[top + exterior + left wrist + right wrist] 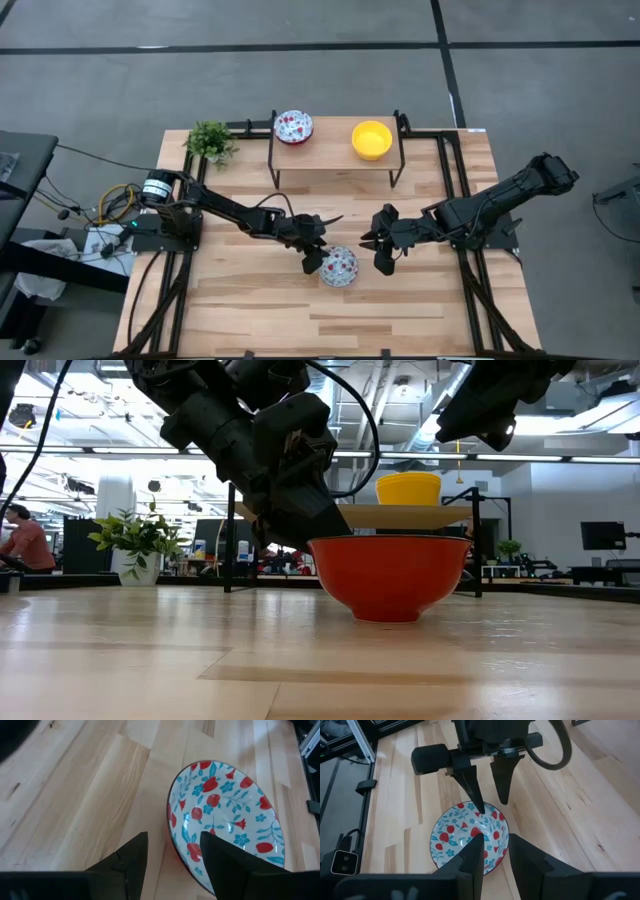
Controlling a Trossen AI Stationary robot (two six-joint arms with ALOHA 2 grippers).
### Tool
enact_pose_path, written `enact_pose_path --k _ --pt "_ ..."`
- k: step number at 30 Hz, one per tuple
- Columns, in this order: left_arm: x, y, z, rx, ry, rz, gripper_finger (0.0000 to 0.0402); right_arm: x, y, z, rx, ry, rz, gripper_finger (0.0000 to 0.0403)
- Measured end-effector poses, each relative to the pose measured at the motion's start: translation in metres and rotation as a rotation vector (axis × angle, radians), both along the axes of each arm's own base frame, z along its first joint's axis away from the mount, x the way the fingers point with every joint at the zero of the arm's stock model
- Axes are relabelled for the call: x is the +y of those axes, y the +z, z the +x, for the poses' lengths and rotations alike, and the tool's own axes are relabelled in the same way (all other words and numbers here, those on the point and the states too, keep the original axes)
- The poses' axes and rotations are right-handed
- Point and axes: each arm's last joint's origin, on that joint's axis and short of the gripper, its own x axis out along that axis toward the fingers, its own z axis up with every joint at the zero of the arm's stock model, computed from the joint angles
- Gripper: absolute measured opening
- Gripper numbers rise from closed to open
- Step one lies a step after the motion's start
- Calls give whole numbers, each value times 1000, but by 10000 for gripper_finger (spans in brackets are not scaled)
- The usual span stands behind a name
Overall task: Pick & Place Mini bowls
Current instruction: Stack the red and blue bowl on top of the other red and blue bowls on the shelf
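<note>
Floral mini bowl [339,266], red outside, stands upright on the table [250,310] at about 6 o'clock from the raised shelf [335,158], which carries a second floral bowl [293,126] and a yellow bowl [371,139]. The left gripper [314,255], at the bowl's 10 o'clock, has its jaws spread across the near rim, one finger inside, one outside, not yet clamped. The right gripper [382,254], at 2 o'clock, hangs partly open and empty. The bowl looks rigid, glazed, probably slippery and chippable; its thin rim appears the only workable purchase.
</note>
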Motion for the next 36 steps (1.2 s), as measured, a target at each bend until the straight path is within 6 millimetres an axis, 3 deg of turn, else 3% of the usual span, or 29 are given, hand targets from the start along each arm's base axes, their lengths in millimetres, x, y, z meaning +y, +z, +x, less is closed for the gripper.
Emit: enact_pose_path --k 24,36 --pt "1 -6 -6 90 30 -7 142 1 0 0 -5 -10 16 79" --pt "-2 -3 -3 42 10 -7 86 1 0 0 0 -8 14 79"
